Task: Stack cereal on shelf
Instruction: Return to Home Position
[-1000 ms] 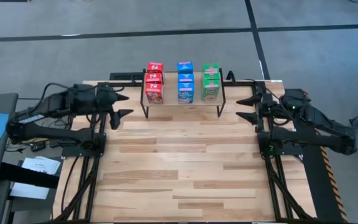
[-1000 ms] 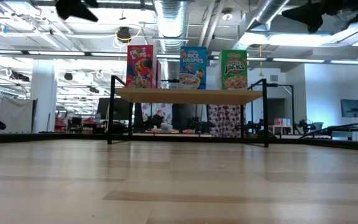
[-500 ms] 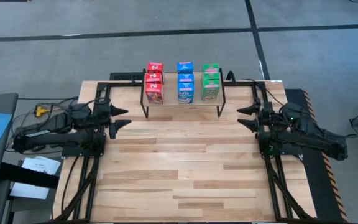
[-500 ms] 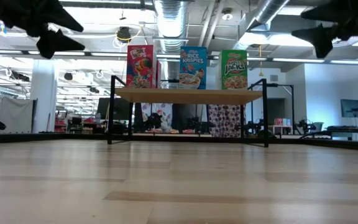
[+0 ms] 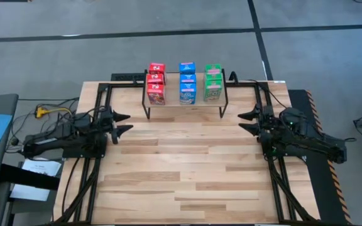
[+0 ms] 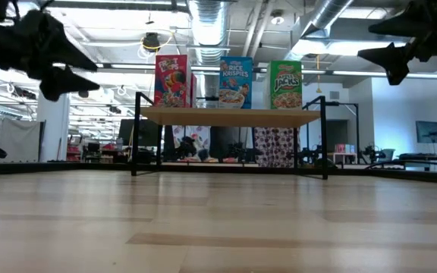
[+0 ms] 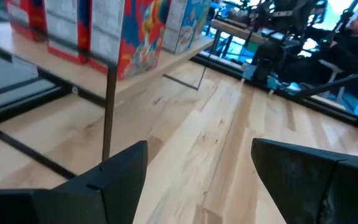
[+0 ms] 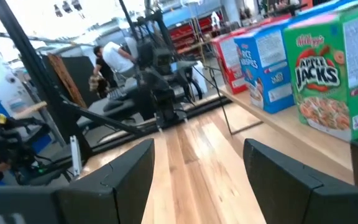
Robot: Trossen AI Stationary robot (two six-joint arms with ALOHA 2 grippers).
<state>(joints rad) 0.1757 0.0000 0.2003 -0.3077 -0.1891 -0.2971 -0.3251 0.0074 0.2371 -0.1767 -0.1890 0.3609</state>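
Observation:
The cereal boxes stand upright on the shelf (image 5: 184, 103) at the table's far middle, in three rows: red (image 5: 156, 83), blue (image 5: 187, 82), green (image 5: 213, 81). The low view shows the front red (image 6: 171, 81), blue (image 6: 236, 83) and green (image 6: 285, 84) boxes resting by their bottoms on the board (image 6: 230, 116). My left gripper (image 5: 124, 122) is open and empty, near the table's left edge, left of the shelf. My right gripper (image 5: 247, 121) is open and empty, near the right edge, right of the shelf.
The shelf's black wire legs (image 6: 136, 134) stand on the slatted tabletop (image 5: 187, 169). Black frame rails run along the table's left (image 5: 90, 176) and right (image 5: 275, 182) sides. A person (image 8: 118, 59) shows in the room beyond the table.
Both arms have drawn back toward the table's near edge and come down, the left gripper away from the shelf's left end, the right gripper away from its right end. Both stay open. The boxes and the shelf have not moved.

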